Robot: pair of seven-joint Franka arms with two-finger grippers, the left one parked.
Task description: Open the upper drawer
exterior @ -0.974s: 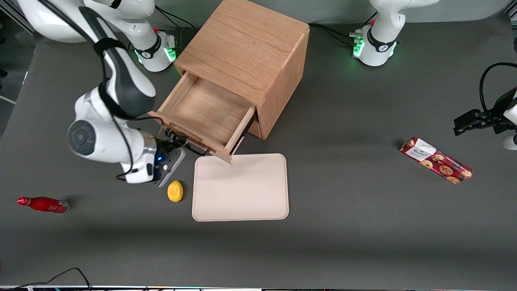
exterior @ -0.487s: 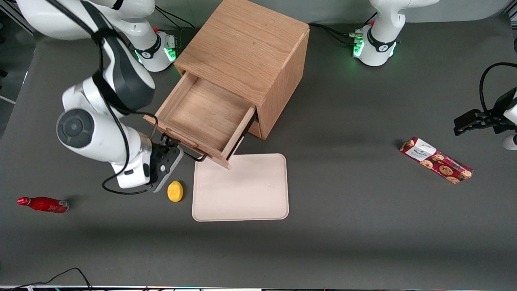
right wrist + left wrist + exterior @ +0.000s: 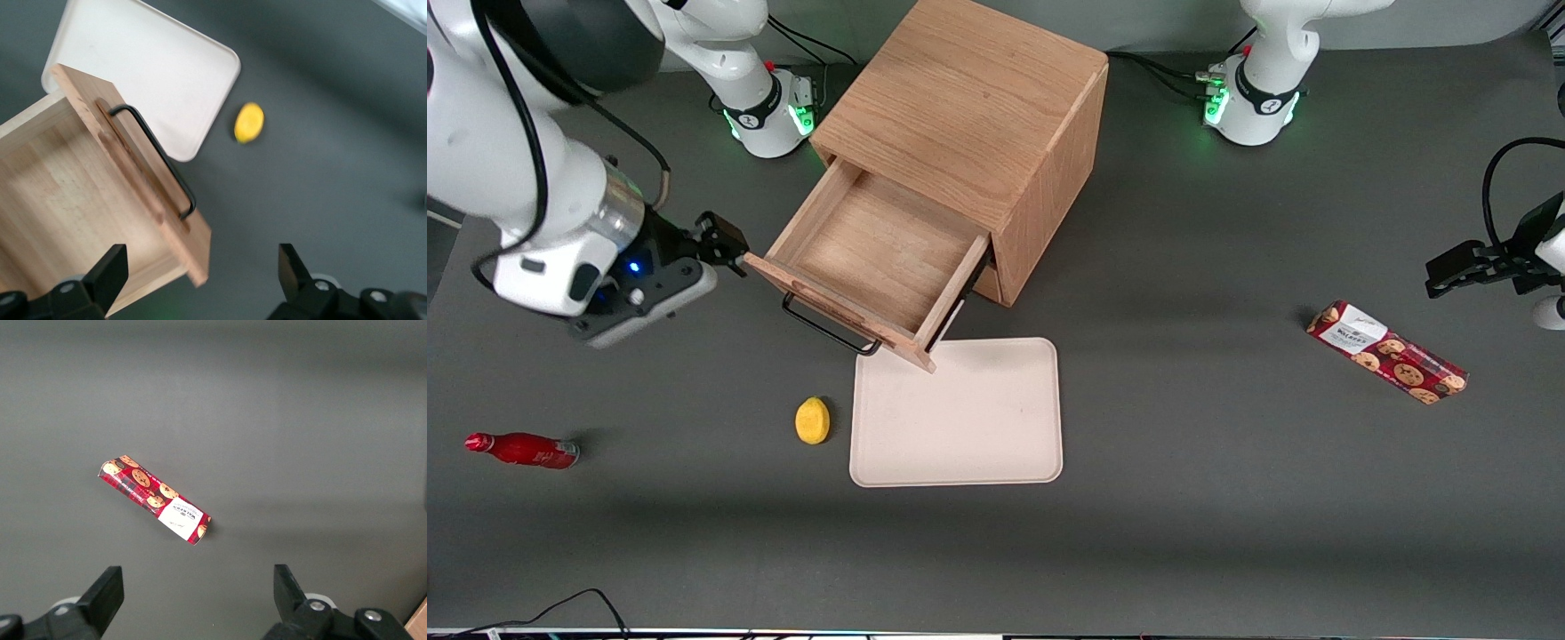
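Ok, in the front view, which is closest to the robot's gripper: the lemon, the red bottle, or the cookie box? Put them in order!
From the gripper, open beside the pulled-out upper drawer:
1. Lemon, nearer the front camera, beside the tray.
2. Red bottle, lying toward the working arm's end.
3. Cookie box, toward the parked arm's end.

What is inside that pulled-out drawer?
Nothing: the upper drawer shows only its bare wooden floor, though the part under the cabinet top is hidden. The open gripper hangs beside the drawer's corner, apart from its handle.
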